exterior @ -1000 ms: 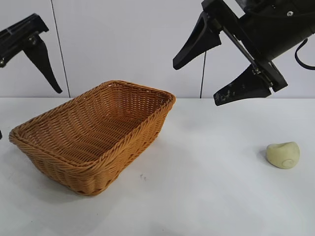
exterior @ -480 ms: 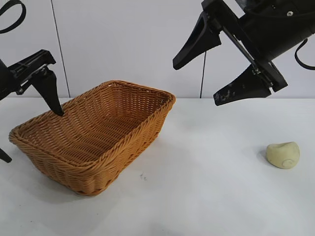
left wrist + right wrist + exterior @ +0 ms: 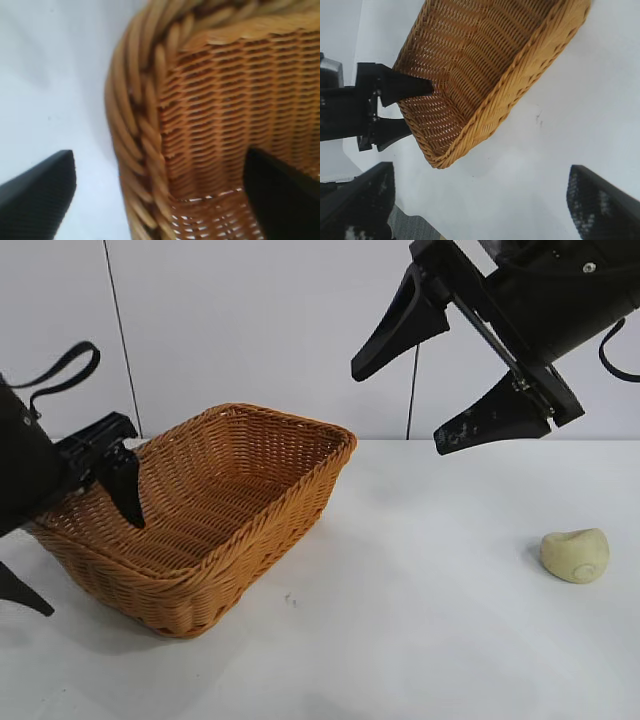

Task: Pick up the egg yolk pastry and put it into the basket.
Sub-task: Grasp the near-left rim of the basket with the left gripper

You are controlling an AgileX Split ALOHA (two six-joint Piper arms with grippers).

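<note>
Watching the left gripper [image 3: 75,555], I see its fingers spread apart and straddling the near-left corner of the basket [image 3: 260,530]: one finger [image 3: 125,490] sits inside the weave, the other [image 3: 22,592] outside above the table [image 3: 420,640]. The left wrist view confirms it, the braided rim [image 3: 145,145] running between the two dark fingers. The right gripper [image 3: 440,390] hangs high with its jaws wide apart and nothing between them; the egg yolk pastry [image 3: 576,555] lies on the table below it and off to its outer side, well apart from the basket.

My worry is the left arm. If it closes or pushes on from this pose, I judge it could drag or tip the basket, shifting the drop target away from where the right arm expects it. Its inner finger also occupies part of the basket's interior, so a later placement there could collide with it. On the right, a descent that misjudges the rounded pastry could nudge it sideways and roll it off.

Compared with a second ago, the left gripper has come down from above the basket's far-left side to span its rim; the right gripper, the pastry and the basket look unchanged.
</note>
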